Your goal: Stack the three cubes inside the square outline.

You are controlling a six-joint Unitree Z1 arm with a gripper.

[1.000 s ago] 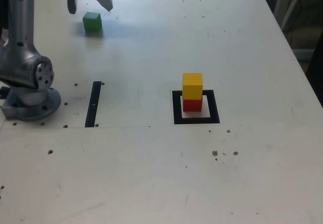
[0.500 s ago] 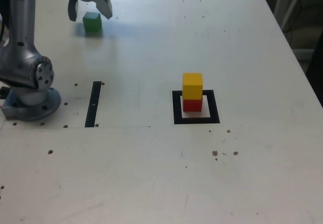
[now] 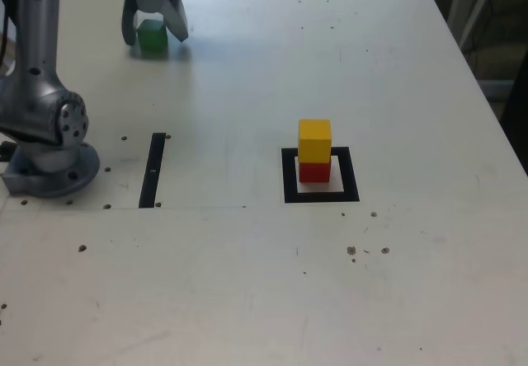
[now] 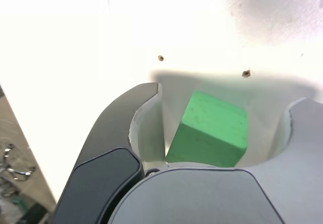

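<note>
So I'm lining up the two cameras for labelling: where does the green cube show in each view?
Exterior view: the green cube sits on the table at the far end, toward the exterior view's left, between the fingers of the gripper.
Wrist view: the green cube fills the middle of the picture, tilted, framed by the grey fingers, with gaps on both sides.
Shared landmark: the gripper around the cube.

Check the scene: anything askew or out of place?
Slightly. The yellow cube sits a bit off square on the red cube inside the square outline. The green cube lies skewed between the end effector jaws. No spills or damage.
</note>
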